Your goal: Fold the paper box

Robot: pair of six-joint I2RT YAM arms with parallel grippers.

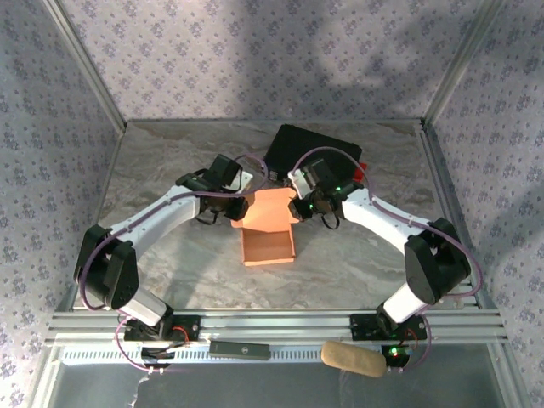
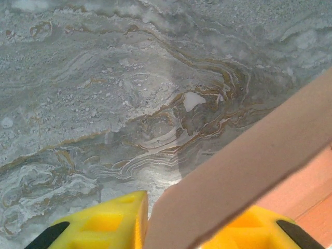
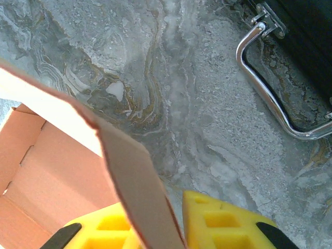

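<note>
The left gripper point(image 2: 176, 224) and right gripper point(image 3: 155, 228) each close on an upright flap of the paper box point(image 1: 269, 246) lying between them, apparently steadying it for folding.

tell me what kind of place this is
Probably a robot test cell, not a home: patterned backdrop walls on an aluminium frame, a marble-look table, and a left arm and right arm working the paper box.

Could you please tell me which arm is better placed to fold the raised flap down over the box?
Probably right: the flap sits in the right gripper, with the open box just beside it. The left gripper pinches the flap too and could steady it.
</note>
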